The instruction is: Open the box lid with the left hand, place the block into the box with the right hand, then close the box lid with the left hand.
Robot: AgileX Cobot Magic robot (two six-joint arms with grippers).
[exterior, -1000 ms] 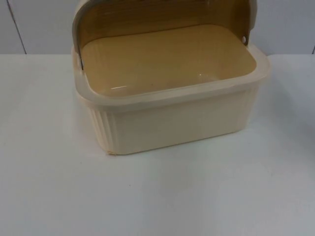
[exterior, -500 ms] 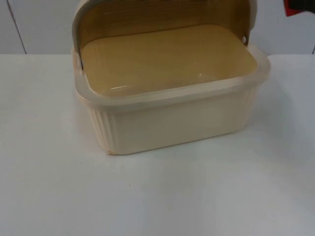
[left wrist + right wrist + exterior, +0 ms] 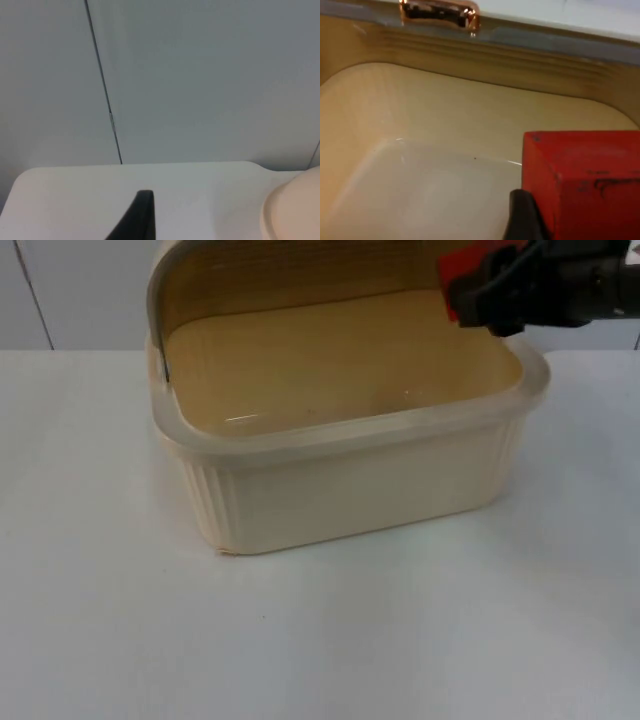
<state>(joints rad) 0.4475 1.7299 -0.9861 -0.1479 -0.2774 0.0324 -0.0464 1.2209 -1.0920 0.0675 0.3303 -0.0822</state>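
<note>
Red block [image 3: 462, 272] gripped in right tool [image 3: 478, 290], above open box [image 3: 340, 475]

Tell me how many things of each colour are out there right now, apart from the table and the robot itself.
Cream: 1, the box, with its lid swung open at the back.
Red: 1, the block, held in the right claw above the open box.
Total: 2.

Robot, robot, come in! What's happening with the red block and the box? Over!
Right gripper shut on red block, above open box. Lid up. Left gripper waiting aside. Nothing blocking.
</note>
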